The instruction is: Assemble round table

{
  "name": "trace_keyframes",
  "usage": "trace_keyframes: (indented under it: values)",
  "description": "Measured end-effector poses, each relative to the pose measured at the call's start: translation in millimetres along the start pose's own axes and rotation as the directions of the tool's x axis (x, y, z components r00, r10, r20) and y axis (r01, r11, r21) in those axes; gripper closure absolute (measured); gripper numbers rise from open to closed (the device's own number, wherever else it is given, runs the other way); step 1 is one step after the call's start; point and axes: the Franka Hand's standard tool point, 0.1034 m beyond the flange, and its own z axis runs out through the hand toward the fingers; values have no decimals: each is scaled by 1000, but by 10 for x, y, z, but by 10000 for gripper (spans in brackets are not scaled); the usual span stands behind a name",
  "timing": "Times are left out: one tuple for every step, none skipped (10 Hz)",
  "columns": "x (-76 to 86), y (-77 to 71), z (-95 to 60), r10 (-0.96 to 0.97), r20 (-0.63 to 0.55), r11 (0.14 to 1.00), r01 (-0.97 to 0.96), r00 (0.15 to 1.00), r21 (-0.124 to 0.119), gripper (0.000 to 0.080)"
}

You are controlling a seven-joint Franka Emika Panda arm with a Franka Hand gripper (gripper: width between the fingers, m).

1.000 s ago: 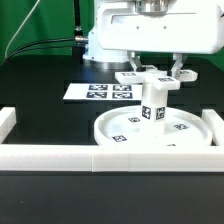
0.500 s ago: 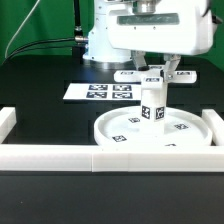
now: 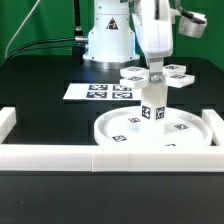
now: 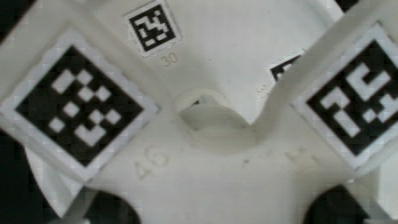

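The large round rimmed disc lies on the black table. The short thick cylinder stands upright at its middle. The cross-shaped four-armed piece sits on top of the cylinder, its tagged arms spread out. My gripper comes straight down from above and is shut on the cross-shaped piece at its middle. In the wrist view the cross-shaped piece fills the picture, and the dark fingertips show at either side of its hub. My gripper holds it there.
The marker board lies flat behind the disc toward the exterior view's left. Long white border blocks run along the front and stand at the left and right. The robot's base is at the back.
My wrist has turned about its vertical axis over the cylinder. The cross-shaped piece has turned with it, and its arms point in new directions. The disc and cylinder stay in place.
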Motion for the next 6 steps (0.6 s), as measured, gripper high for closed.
trace_keyframes:
  values:
    - [3,-2,-1,115,-4,993,-115,993,1,356]
    - [9,-4,-3,201,-3,980,-201,980,3,356]
    - [13,-6,-4,273,2,962,-273,962,2,356]
    - [16,-12,-4,316,2,949,-316,949,1,356]
    - [14,-14,-4,336,3,942,-336,942,3,356]
    - [12,-14,-3,343,3,939,-343,939,3,346]
